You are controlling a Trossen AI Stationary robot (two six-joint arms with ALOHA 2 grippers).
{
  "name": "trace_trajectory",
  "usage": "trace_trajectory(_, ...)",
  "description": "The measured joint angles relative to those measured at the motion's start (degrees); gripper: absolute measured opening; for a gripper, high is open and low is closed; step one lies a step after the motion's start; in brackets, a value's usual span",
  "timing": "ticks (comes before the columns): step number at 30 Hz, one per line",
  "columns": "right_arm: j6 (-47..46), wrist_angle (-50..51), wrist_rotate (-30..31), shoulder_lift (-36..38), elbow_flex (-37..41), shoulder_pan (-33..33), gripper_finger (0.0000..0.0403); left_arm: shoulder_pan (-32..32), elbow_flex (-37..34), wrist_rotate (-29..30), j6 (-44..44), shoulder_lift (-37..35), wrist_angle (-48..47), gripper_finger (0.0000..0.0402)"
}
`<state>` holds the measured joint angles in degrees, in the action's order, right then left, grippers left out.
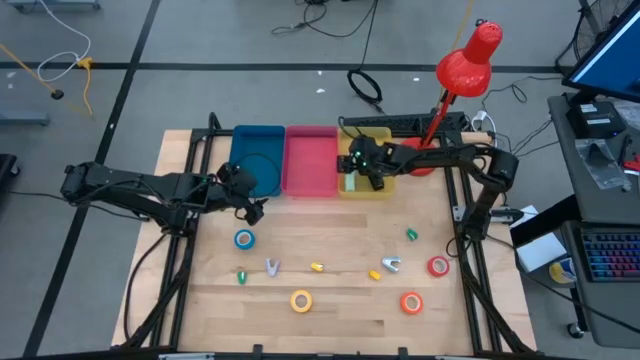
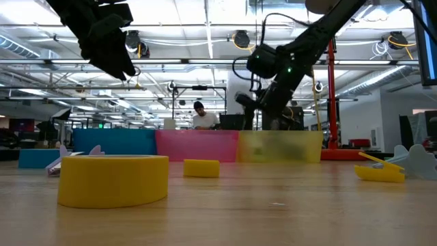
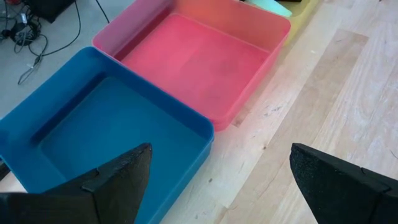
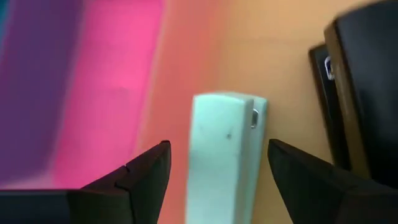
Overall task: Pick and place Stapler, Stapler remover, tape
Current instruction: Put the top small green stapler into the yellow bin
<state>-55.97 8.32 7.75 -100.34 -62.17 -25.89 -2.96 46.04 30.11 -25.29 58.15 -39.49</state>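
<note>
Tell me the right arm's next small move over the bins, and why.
Probably lift the right hand straight up out of the yellow bin. Its fingers stand open on either side of the pale green stapler, which looks released into that bin, while tape rolls such as the red one lie on the table.

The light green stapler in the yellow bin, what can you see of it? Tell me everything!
The stapler is pale mint green and looks like smooth plastic, with a small silvery metal bit at one side near its squared end. It is long and blocky. It sits in the yellow bin, the one beside the pink bin. The right gripper is right above it, fingers spread open on either side and not squeezing it. Its other end is hidden.
</note>
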Motion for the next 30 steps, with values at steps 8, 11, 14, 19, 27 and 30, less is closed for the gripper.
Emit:
trace_trajectory(8,4.0,1.5,-0.2,7.7,0.0,0.5,0.0243,0.0,0.0,0.0,0.1,0.0,0.0,0.0379)
trace_trajectory(11,7.1,4.0,-0.4,11.2,0.0,1.7,0.0227,0.0,0.0,0.0,0.1,0.0,0.0,0.0379)
trace_trajectory(14,12.5,8.7,-0.5,15.7,0.0,3.8,0.0205,0.0,0.0,0.0,0.0,0.0,0.1,0.0379)
trace_trajectory(19,17.9,23.0,-0.4,23.7,0.0,7.8,0.0167,0.0,0.0,0.0,-0.7,0.0,0.1,0.0379)
trace_trajectory(27,19.2,45.7,-0.4,31.5,0.0,14.6,0.0144,0.0,0.0,-0.1,-1.1,0.0,0.3,0.0379)
trace_trajectory(30,19.2,52.3,-0.5,32.3,0.0,16.1,0.0144,0.0,0.0,-0.1,-2.3,0.0,0.3,0.0379)
